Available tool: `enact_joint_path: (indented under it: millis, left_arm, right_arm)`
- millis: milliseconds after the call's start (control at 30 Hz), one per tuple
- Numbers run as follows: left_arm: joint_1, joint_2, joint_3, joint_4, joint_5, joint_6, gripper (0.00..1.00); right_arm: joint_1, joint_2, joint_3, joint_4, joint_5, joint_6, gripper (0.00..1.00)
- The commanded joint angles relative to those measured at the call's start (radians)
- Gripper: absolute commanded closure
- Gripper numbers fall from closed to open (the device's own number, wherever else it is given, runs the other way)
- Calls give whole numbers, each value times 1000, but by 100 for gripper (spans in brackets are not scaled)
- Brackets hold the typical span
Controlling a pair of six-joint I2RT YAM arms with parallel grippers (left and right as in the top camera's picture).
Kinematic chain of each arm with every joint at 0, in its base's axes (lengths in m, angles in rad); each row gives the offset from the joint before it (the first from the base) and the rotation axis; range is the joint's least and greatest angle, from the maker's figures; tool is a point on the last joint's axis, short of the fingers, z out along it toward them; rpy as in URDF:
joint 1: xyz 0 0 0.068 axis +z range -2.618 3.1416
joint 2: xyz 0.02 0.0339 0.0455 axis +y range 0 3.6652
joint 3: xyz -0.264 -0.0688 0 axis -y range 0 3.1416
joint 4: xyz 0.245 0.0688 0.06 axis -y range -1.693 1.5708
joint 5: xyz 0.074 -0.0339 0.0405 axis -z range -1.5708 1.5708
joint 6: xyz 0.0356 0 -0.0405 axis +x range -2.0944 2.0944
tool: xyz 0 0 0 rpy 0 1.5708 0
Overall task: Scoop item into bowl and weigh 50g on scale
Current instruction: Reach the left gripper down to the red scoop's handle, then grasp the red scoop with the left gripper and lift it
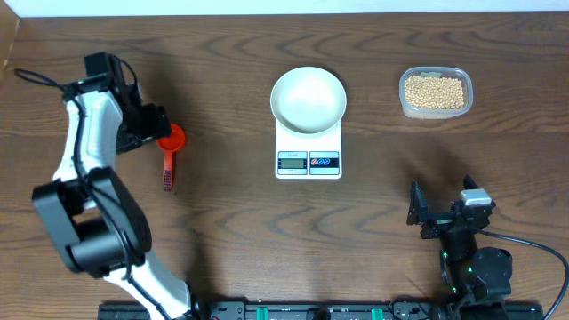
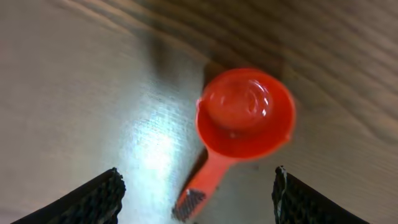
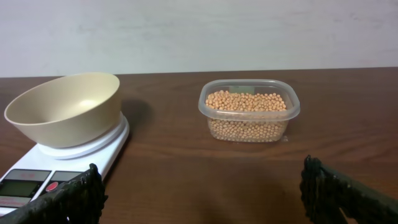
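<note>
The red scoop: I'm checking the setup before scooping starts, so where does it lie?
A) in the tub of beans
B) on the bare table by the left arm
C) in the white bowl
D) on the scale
B: the red scoop lies on the wooden table below the left arm's open fingers, away from the bowl and the tub.

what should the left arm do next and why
Probably lower the left gripper onto the handle of the red scoop and grasp it. Its jaws stand open above the scoop, which nothing holds yet. The bowl on the scale is empty, and the beans sit in the tub.
</note>
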Motion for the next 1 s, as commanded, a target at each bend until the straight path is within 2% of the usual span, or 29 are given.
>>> enact_joint_path:
  millis: [0, 300, 433, 633, 867, 967]
  left_arm:
    - [25, 43, -4, 39, -20, 57, 22]
    - [42, 134, -4, 107, 53, 113, 25]
    - [41, 156, -4, 129, 117, 139, 34]
    - [41, 178, -4, 147, 123, 139, 50]
    - [34, 189, -4, 147, 126, 139, 51]
    - [27, 189, -4, 147, 127, 138, 56]
  right_arm:
    - [-6, -1, -4, 1, 8, -8, 1]
    - [-6, -1, -4, 1, 8, -8, 1]
    - [-6, -1, -4, 1, 8, -8, 1]
    - [-6, -1, -4, 1, 8, -8, 1]
    - [-6, -1, -4, 1, 8, -8, 1]
    - [-6, -1, -4, 1, 8, -8, 1]
